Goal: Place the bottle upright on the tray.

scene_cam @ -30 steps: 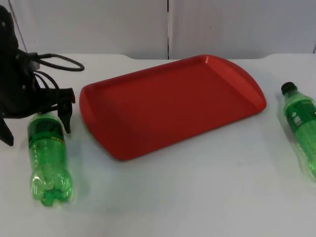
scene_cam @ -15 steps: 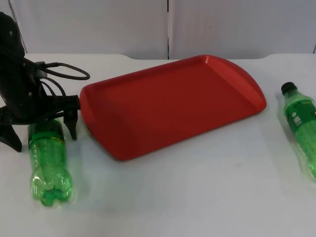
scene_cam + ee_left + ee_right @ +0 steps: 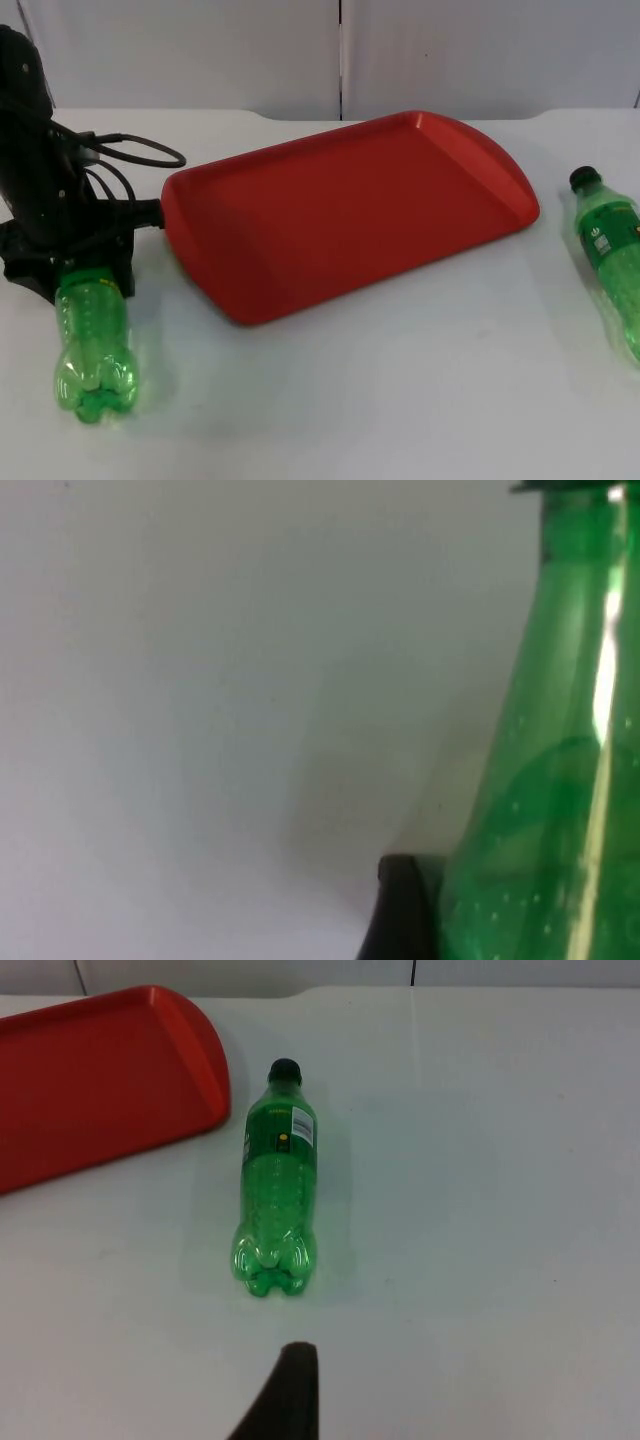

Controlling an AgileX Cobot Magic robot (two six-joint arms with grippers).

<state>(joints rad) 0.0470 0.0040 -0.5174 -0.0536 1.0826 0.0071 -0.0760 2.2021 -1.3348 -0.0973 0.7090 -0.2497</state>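
Two bottles lie flat; left gripper [image 3: 88, 268] jaws close around the near bottle [image 3: 93, 340], tray [image 3: 350, 210] unfilled; right gripper's jaws unreadable.

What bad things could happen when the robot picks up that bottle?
The left gripper sits over the neck end of the lying left bottle, so the round, smooth bottle might slip or swing when lifted. The tray edge is close, so the bottle might bump its rim. It could also topple when stood up.
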